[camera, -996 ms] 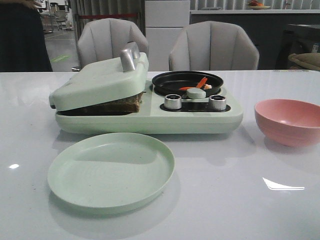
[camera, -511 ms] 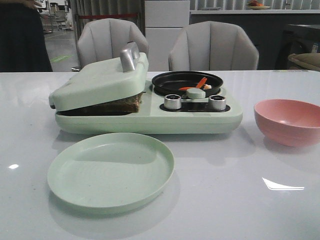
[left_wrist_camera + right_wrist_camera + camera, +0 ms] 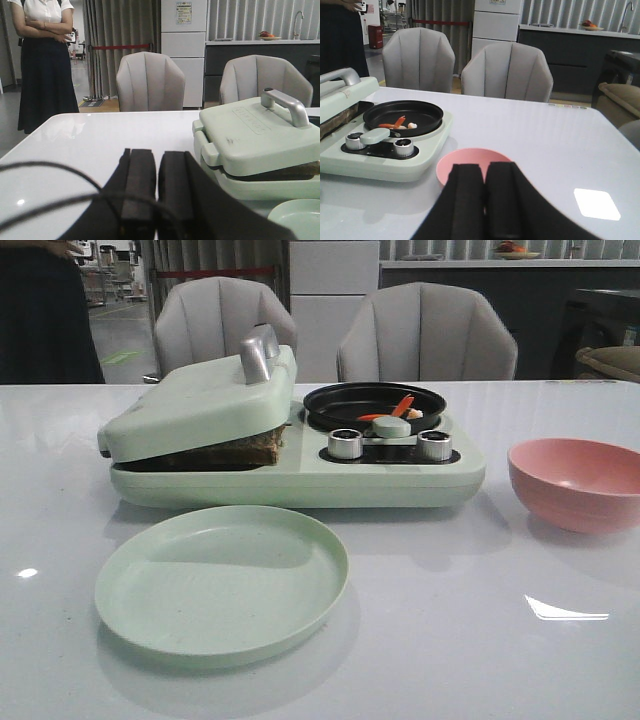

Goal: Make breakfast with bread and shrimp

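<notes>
Bread (image 3: 245, 451) was what you had clamped in the sandwich press: dark brown crust edge showing in the gap under the tilted lid (image 3: 200, 400), lid not fully down, resting on the slices. Largest first: the table (image 3: 480, 640) was white, glossy, w/ light glare patches. On it sat the breakfast maker (image 3: 300, 480), pale mint green plastic, rounded corners, a brushed-metal handle (image 3: 258, 353) on the lid. Right half of the maker carried a round black pan (image 3: 375, 402), shallow, matte, plus two chrome knobs (image 3: 345, 443) in front of it. Shrimp (image 3: 400, 408) lay in that pan, orange-red curved bits w/ a pale whitish piece beside them. Nearer you, a round mint-green plate (image 3: 222, 583) w/ a low rim, just in front of the maker. To the right, a pink bowl (image 3: 577, 483), smooth, apart from the maker. Behind the table: two grey padded chairs (image 3: 425, 332), curtains, and in the left wrist view a person (image 3: 44, 60) w/ arms crossed. Your left gripper (image 3: 157, 192) had its black pads together, holding nothing, above the table beside the press. Your right gripper (image 3: 484, 197) likewise had its pads pressed together, nothing btwn them, poised on the near side of the pink bowl.
</notes>
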`<state>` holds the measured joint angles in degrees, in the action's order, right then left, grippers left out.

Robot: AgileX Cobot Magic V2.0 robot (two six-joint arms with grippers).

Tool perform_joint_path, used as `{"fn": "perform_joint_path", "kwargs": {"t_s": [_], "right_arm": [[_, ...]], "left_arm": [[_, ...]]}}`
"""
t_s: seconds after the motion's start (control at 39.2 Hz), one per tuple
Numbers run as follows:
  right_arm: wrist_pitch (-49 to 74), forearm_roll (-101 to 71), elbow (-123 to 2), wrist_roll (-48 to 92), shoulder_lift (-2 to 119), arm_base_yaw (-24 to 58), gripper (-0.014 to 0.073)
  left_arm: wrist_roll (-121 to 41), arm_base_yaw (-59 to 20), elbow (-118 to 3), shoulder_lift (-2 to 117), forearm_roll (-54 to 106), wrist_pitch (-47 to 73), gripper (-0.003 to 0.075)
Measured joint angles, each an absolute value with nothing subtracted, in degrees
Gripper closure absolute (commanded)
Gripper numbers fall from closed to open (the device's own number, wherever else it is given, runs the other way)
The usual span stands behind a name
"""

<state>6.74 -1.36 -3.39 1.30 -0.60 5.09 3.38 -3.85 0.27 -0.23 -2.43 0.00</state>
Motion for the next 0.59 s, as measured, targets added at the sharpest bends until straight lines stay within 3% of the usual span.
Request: {"fn": "perform_joint_path", "kwargs": {"t_s": [0.59], "right_arm": [[1.53, 1.9, 1.49, -5.47, -0.6, 4.84, 0.0449]], "left_arm": [[3.38, -3.85, 0.27, -0.23, -2.43, 0.0, 0.0606]]}}
